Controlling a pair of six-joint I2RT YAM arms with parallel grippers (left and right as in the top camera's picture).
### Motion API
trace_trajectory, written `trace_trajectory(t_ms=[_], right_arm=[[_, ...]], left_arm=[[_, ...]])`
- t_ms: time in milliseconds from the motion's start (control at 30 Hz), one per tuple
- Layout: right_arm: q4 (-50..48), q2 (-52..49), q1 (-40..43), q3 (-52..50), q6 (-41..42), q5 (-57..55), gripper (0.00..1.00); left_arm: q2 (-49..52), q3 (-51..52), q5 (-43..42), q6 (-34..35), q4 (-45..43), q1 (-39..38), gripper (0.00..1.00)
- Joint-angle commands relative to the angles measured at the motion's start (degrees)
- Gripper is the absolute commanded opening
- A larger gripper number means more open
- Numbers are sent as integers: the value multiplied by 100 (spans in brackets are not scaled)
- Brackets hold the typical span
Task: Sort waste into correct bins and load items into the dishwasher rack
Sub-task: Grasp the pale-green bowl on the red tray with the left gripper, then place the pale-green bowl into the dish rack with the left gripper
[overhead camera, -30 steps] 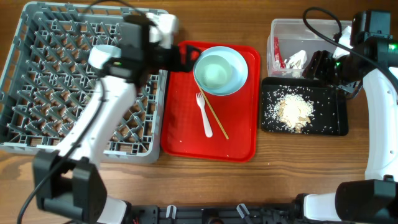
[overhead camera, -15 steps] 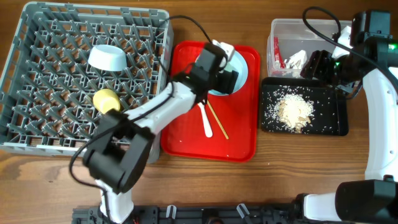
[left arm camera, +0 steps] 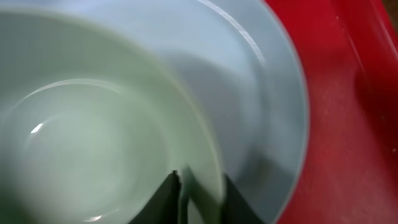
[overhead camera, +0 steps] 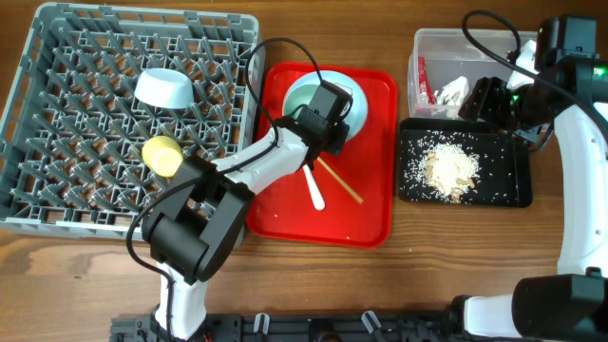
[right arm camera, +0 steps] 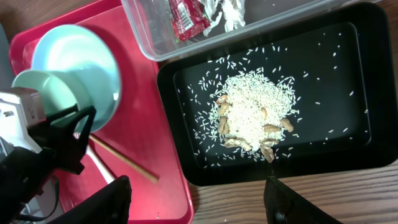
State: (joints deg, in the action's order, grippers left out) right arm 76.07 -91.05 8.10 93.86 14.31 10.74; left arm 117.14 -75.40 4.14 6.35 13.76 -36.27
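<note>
On the red serving tray [overhead camera: 285, 214] a pale mint bowl [overhead camera: 306, 98] sits on the mint plate [overhead camera: 359, 95]. My left gripper [overhead camera: 328, 119] straddles the bowl's near rim, one finger inside and one outside, shut on it [left arm camera: 199, 183]. From the right wrist the bowl [right arm camera: 40, 90] looks tipped, off to one side of the plate [right arm camera: 84, 59]. A white fork [overhead camera: 313, 185] and wooden chopsticks [overhead camera: 339, 180] lie on the serving tray. My right gripper [overhead camera: 489, 100] hangs open and empty between the clear tub and the black tray [right arm camera: 199, 208].
The grey dishwasher rack [overhead camera: 28, 57] at left holds an upturned bowl [overhead camera: 163, 88] and a yellow cup [overhead camera: 163, 154]. The clear tub [overhead camera: 475, 38] holds a red wrapper [overhead camera: 425, 81] and a white napkin [overhead camera: 454, 90]. Rice scraps [overhead camera: 448, 169] lie in the black tray [overhead camera: 513, 166].
My left arm swung from the rack to the red tray and closed on the bowl's rim. The bowl slid left on the plate; the chopsticks shifted slightly. The right arm stayed still.
</note>
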Motion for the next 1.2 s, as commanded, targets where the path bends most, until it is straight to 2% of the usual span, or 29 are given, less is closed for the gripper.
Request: trace_trajectory(t_ms=[0, 233, 433, 467, 633, 767, 900, 1167], right_arm=[[11, 52, 24, 92, 70, 96, 69], [37, 52, 24, 92, 63, 96, 68], [52, 52, 24, 92, 59, 94, 69], [52, 52, 24, 92, 63, 96, 69], [50, 52, 24, 92, 59, 96, 69], [50, 52, 24, 92, 59, 94, 69], [50, 52, 24, 92, -13, 94, 69], [52, 52, 24, 90, -46, 96, 68]], left_arm=[[59, -39, 133, -15, -26, 0, 4], [-317, -74, 131, -17, -63, 13, 4], [-1198, -85, -72, 11, -24, 271, 4], [-1493, -85, -592, 13, -22, 496, 4], [-1947, -85, -2122, 201, -26, 1405, 4], [-1945, -85, -3974, 415, -94, 2382, 4], [-1775, -85, -5370, 487, -240, 3158, 4], [-1309, -85, -6439, 1071, -651, 4070, 4]])
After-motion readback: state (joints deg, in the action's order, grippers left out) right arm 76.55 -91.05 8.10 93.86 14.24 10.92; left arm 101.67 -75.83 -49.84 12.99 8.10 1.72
